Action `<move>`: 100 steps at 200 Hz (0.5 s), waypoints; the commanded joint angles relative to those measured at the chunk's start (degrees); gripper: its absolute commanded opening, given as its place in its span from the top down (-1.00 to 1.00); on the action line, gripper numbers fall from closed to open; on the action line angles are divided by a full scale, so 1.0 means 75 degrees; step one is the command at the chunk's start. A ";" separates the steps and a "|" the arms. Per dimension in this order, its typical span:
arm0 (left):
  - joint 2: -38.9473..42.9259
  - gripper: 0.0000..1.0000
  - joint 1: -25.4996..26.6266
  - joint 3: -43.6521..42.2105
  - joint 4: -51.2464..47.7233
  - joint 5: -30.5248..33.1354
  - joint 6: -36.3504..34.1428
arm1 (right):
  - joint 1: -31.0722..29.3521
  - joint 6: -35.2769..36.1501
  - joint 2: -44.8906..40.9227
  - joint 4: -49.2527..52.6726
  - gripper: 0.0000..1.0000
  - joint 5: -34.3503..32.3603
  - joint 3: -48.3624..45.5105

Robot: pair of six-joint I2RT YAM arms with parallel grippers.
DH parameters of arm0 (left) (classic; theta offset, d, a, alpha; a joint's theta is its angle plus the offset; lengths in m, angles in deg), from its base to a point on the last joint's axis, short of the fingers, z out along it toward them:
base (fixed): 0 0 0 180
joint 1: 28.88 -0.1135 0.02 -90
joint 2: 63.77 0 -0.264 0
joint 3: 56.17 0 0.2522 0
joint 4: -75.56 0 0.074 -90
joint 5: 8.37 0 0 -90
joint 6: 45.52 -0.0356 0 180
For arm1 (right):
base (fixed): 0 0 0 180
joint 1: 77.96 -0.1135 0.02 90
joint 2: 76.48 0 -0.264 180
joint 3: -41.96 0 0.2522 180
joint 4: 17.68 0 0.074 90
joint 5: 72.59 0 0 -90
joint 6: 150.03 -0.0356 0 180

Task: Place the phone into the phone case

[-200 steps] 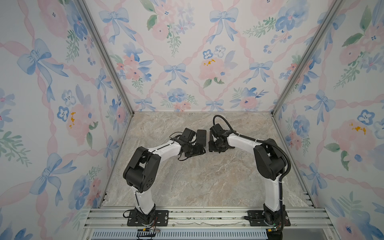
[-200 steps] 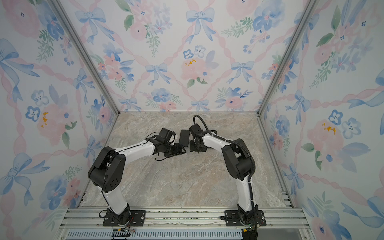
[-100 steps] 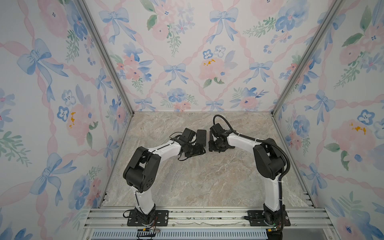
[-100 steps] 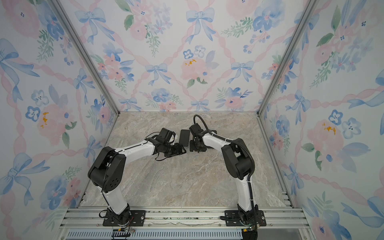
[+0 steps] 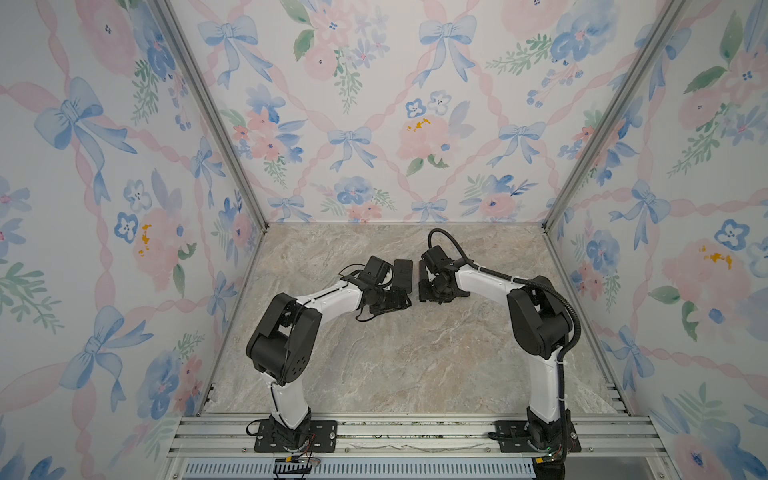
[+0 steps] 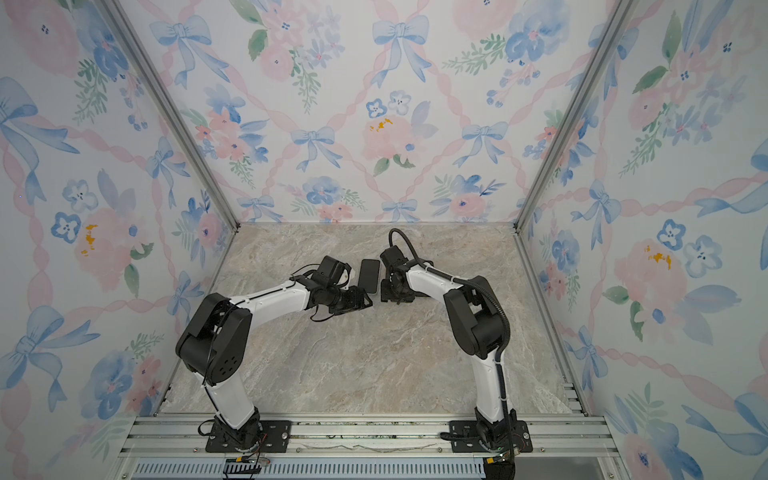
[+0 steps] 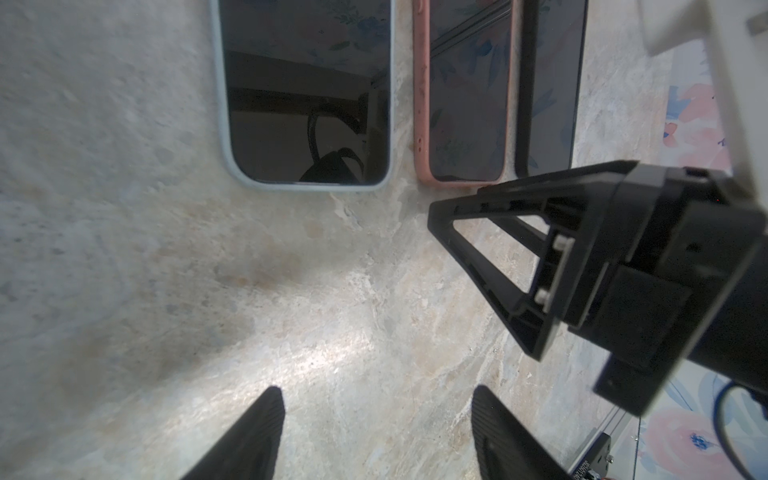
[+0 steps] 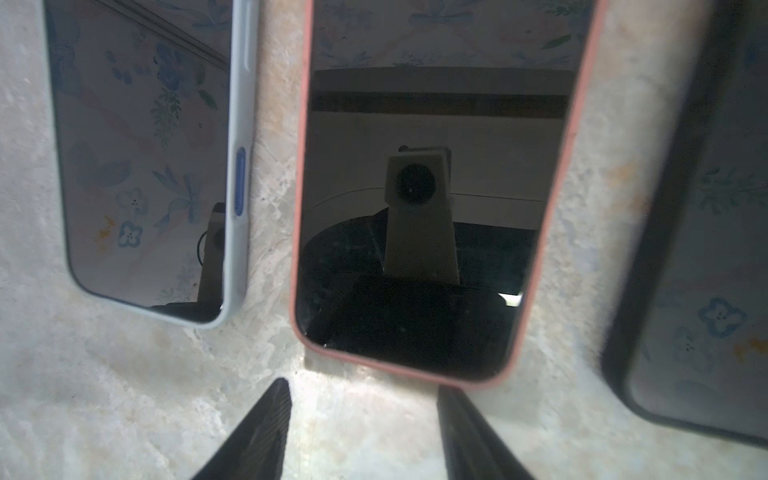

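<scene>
Pale blue case [image 7: 219,104], pink case [image 8: 300,208] and black case [image 7: 524,83] lie side by side toward the far edge of the worktop [image 5: 415,353], a phone [image 8: 415,104] in each; right gripper [image 8: 362,384], parted and empty, sits just short of the pink case's end; left gripper [image 7: 376,390], wider, empty, stands apart from the pale blue case.

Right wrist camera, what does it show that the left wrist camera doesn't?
Only the right wrist view: the blue side button on the light blue case, and the camera's own reflection in the screen of the pink-cased phone. Only the left wrist view: the left gripper, open over bare table. Both: three phones side by side, the light blue and pink ones and a black phone, plus the right gripper, open near the pink case's end.
</scene>
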 commanded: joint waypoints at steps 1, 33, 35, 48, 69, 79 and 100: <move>0.0384 -0.45 0.0020 -0.0125 0.0085 0.0218 -0.0191 | -0.0118 0.0242 -0.0790 0.0032 -0.19 -0.0384 -0.0043; 0.1100 -0.47 0.0043 -0.0338 0.0179 0.1021 -0.0772 | -0.0185 0.0873 -0.2850 -0.1269 -0.36 -0.1228 -0.2016; 0.1150 -0.48 0.0037 -0.0342 0.0180 0.1063 -0.0808 | -0.0176 0.0926 -0.2974 -0.1332 -0.36 -0.1306 -0.2146; 0.1521 -0.49 0.0043 -0.0470 0.0250 0.1614 -0.1117 | -0.0135 0.1295 -0.3850 -0.1619 -0.45 -0.1922 -0.2868; 0.2288 -0.58 0.0071 -0.1186 0.0994 0.3006 -0.1563 | 0.0008 0.1953 -0.5238 -0.2563 -0.66 -0.3146 -0.4261; 0.2596 -0.86 0.0118 -0.1784 0.1772 0.4023 -0.1827 | 0.0243 0.2453 -0.5833 -0.3480 -0.77 -0.3391 -0.5113; 0.3065 -0.96 0.0185 -0.2912 0.3260 0.5708 -0.3099 | 0.0727 0.3423 -0.6865 -0.4982 -0.90 -0.3578 -0.6509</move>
